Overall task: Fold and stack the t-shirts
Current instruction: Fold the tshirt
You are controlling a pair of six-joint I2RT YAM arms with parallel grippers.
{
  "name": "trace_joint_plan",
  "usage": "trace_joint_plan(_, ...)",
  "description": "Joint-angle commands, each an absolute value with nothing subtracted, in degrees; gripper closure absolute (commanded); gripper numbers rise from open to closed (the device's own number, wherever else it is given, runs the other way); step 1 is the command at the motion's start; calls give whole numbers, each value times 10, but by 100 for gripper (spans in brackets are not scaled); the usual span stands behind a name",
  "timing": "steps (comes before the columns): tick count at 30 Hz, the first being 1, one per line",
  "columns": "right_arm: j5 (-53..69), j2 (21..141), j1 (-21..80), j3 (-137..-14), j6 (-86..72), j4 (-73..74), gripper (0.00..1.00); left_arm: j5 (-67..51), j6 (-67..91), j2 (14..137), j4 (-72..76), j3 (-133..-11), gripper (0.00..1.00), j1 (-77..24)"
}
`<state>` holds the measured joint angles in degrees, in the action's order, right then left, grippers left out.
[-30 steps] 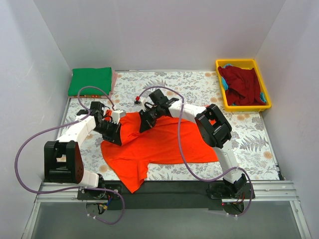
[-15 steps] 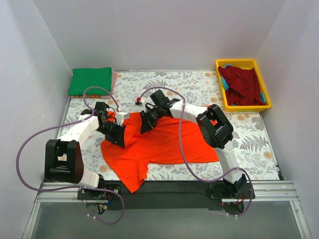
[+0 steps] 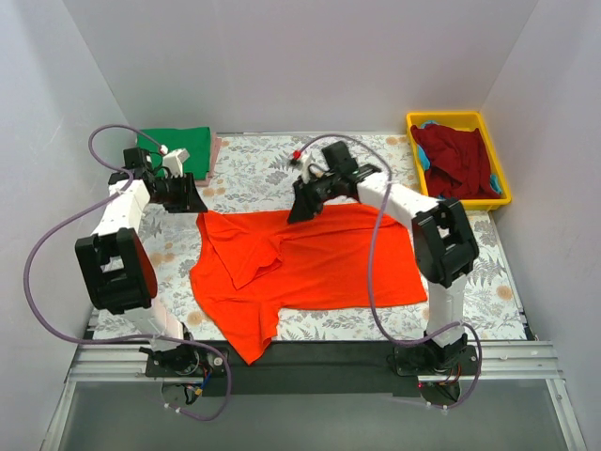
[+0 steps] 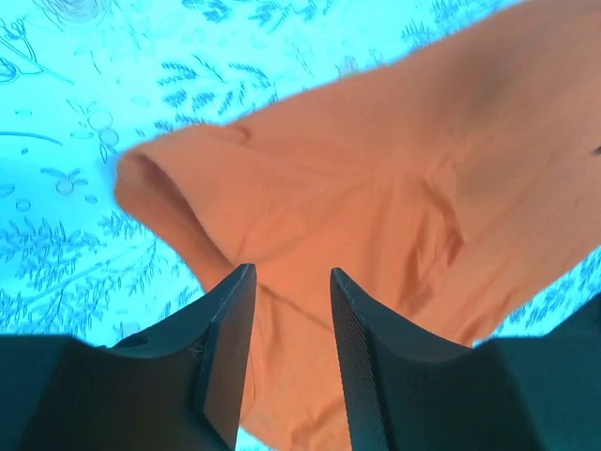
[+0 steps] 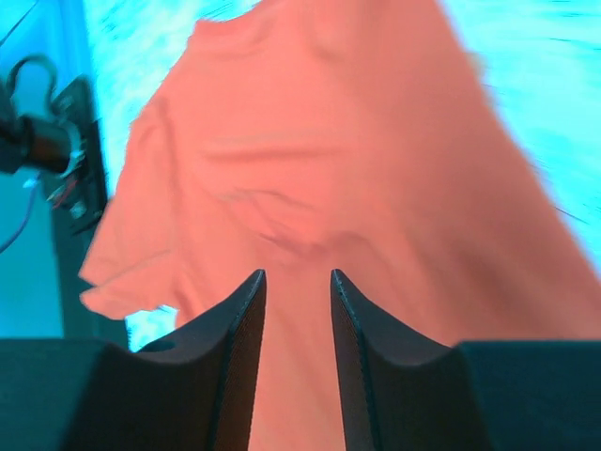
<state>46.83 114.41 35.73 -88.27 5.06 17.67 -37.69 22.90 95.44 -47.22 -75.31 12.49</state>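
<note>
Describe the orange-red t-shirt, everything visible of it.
The t-shirt is plain, bright orange-red soft cloth with short sleeves, spread mostly flat in the middle of the floral table. On its left part a creased flap lies folded over, and one sleeve points to the near edge, its tip over the black strip. The left gripper hangs at its far left corner and the right gripper at its far edge, both open, neither gripping it.
</note>
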Motion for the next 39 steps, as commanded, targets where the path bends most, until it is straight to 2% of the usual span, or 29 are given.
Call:
trace_joint_plan(1,460,1107,266,-875,76,236,61,-381,306,983,-401,-766,63,122)
trace_joint_plan(5,407,1094,193,-857,123,276,66,-402,353,1018,-362,-760,55,146)
trace_joint_plan(7,370,1092,158,-844,150,287,68,-410,378,1032,-343,-753,48,150)
trace_joint_plan(14,303,1105,91,-813,202,308,73,-404,424,1060,-304,-727,40,151)
trace_joint_plan(19,268,1127,67,-813,213,308,76,-438,446,1081,-286,-704,39,150)
trace_joint_plan(30,192,1189,39,-836,236,307,77,-428,526,1136,-191,-713,39,160)
trace_joint_plan(32,191,1203,38,-847,234,307,77,-411,539,1150,-182,-722,45,163)
trace_joint_plan(34,189,1215,38,-857,231,307,76,-384,554,1174,-181,-736,59,165)
trace_joint_plan(35,187,1220,38,-868,230,307,75,-374,558,1184,-182,-741,76,169)
trace_joint_plan(36,184,1225,38,-876,229,306,75,-366,562,1189,-185,-746,84,170)
trace_joint_plan(38,184,1237,38,-895,223,306,74,-340,557,1200,-190,-761,97,171)
trace_joint_plan(39,192,1240,38,-900,222,307,72,-333,556,1201,-191,-765,99,171)
